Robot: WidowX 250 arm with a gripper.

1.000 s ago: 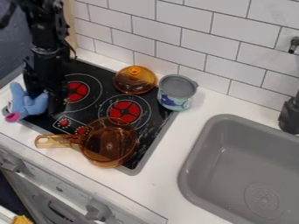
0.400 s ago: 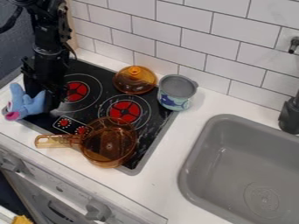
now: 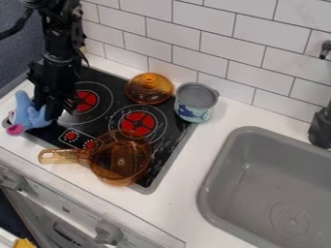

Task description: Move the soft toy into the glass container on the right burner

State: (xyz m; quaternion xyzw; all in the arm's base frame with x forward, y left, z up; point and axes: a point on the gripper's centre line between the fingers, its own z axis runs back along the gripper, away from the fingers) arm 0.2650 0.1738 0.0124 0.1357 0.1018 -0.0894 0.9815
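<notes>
Note blue plush toy [image 3: 28, 116] right by claw [image 3: 58, 110], on side toward front-left corner of cooktop [image 3: 165, 145]. Can't tell claw spread from claw pinching.

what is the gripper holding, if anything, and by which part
It can't be told whether the gripper holds anything. The blue soft toy shows right beside it, but any place of contact is hidden.

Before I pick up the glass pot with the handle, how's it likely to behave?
The amber pot looks rigid and see-through, so it's probably glass: smooth, maybe slippery, and could chip if knocked. Its long handle sticks out to one side, so lifting by that alone may make the bowl sag or tilt.
</notes>
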